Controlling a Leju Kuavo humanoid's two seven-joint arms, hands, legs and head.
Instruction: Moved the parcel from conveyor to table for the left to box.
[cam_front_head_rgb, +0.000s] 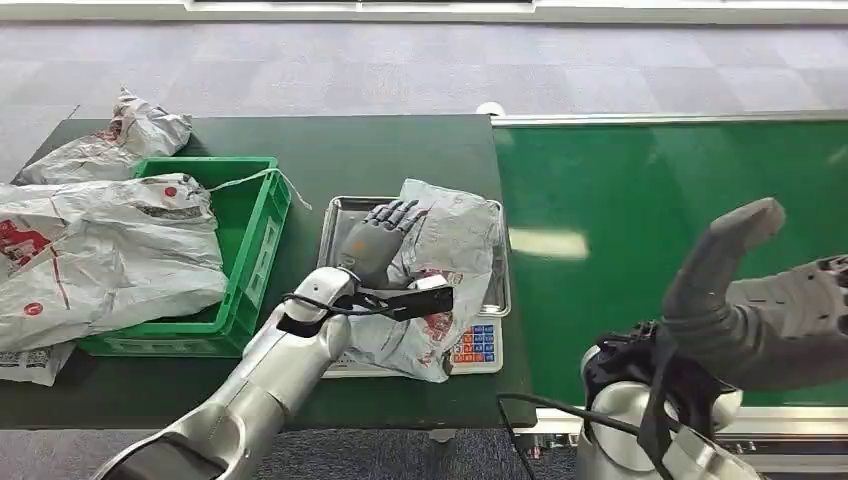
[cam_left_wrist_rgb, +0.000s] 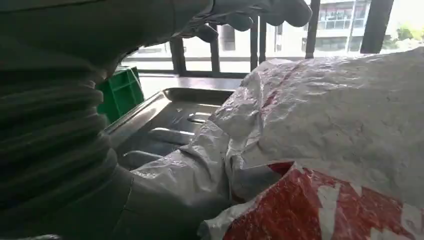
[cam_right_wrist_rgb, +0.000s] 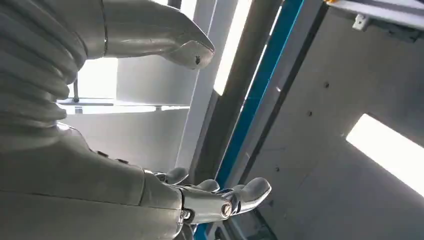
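A crumpled grey-white parcel (cam_front_head_rgb: 452, 262) with red print lies on the metal tray (cam_front_head_rgb: 338, 218) of a scale on the dark green table (cam_front_head_rgb: 380, 150). My left hand (cam_front_head_rgb: 378, 238) lies at the parcel's left edge, over the tray, fingers spread and pointing away from me. In the left wrist view the parcel (cam_left_wrist_rgb: 340, 130) bulges beside my left hand (cam_left_wrist_rgb: 95, 65); the thumb (cam_left_wrist_rgb: 165, 200) touches its lower fold and the fingers (cam_left_wrist_rgb: 250, 12) hover apart above it. My right hand (cam_front_head_rgb: 762, 295) is raised close to the camera over the conveyor, fingers (cam_right_wrist_rgb: 240, 197) apart and empty.
A green crate (cam_front_head_rgb: 262, 235) left of the tray holds a large grey parcel (cam_front_head_rgb: 110, 250); another bag (cam_front_head_rgb: 135, 130) lies behind it. The scale's keypad (cam_front_head_rgb: 478, 345) sticks out under the parcel. The green conveyor belt (cam_front_head_rgb: 650, 190) runs along the right, bare.
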